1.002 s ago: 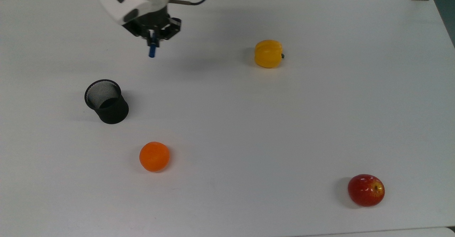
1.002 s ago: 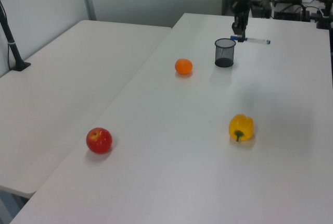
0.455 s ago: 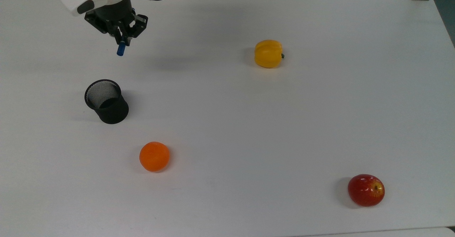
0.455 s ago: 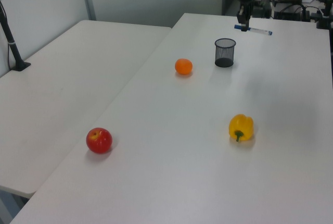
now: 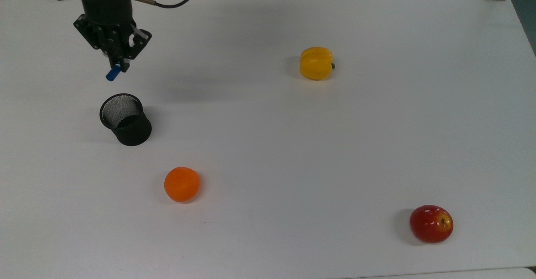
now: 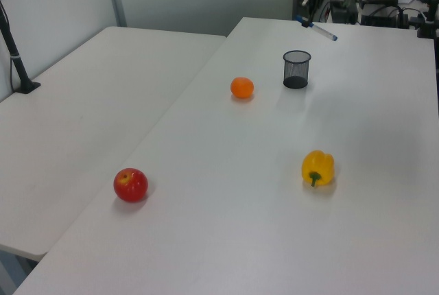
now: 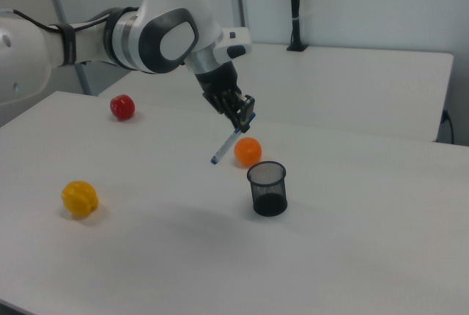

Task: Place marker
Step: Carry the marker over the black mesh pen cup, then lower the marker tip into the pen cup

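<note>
In the top view, the marker is gripped by the claw above the surface, near the cup, whose visible interior is bare. In the left view, the marker is held tilted. In the right view, it is slanted beside the cup.

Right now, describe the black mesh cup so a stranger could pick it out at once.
Start from the big white table and go to the end where the gripper holds the marker in the air. Below it stands the black mesh cup, upright, open-topped, beside the orange. It is the lone dark, hollow thing; the yellow pepper and red apple are solid, bright fruit.
</note>
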{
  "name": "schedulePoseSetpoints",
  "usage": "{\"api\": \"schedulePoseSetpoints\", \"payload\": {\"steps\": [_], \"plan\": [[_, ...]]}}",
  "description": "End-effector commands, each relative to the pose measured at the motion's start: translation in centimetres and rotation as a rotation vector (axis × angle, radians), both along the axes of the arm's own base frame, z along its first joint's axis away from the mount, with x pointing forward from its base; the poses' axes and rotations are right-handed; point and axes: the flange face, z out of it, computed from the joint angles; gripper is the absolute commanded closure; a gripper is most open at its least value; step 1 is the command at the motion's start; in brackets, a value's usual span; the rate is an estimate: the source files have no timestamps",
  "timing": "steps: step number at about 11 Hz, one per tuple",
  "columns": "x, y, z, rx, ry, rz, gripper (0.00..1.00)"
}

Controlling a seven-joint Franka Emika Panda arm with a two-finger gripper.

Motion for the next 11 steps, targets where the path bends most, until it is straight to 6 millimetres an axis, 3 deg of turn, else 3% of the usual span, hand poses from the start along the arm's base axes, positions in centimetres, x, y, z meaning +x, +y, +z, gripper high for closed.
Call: {"api": "schedulePoseSetpoints", "payload": {"steps": [1,2,8,11], "plan": [[0.9,-1.3,-0.4,0.005,-0.159,-0.088,0.86],[1.1,-2.0,-0.4,-0.004,-0.200,-0.093,0.86],[3.4,-4.1,-5.2,-0.054,-0.289,-0.080,0.86],[4.2,-4.0,-8.0,-0.065,-0.282,-0.064,0.86]]}}
